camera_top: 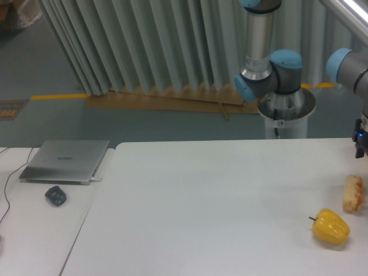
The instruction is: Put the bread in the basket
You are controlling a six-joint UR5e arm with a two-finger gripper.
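Rightward, bread point(353, 193) beside yellow pepper point(330, 227)

You have one piece of bread point(353, 194) at the right edge of the desk point(218, 207), and one yellow bell pepper point(330, 226) just in front of it. You have one closed laptop point(66, 161) on the left, and one small dark mouse point(56, 196) near it. You can count one robot arm point(270, 69) behind the desk; of its pincer point(360, 142) only a sliver shows at the right edge.
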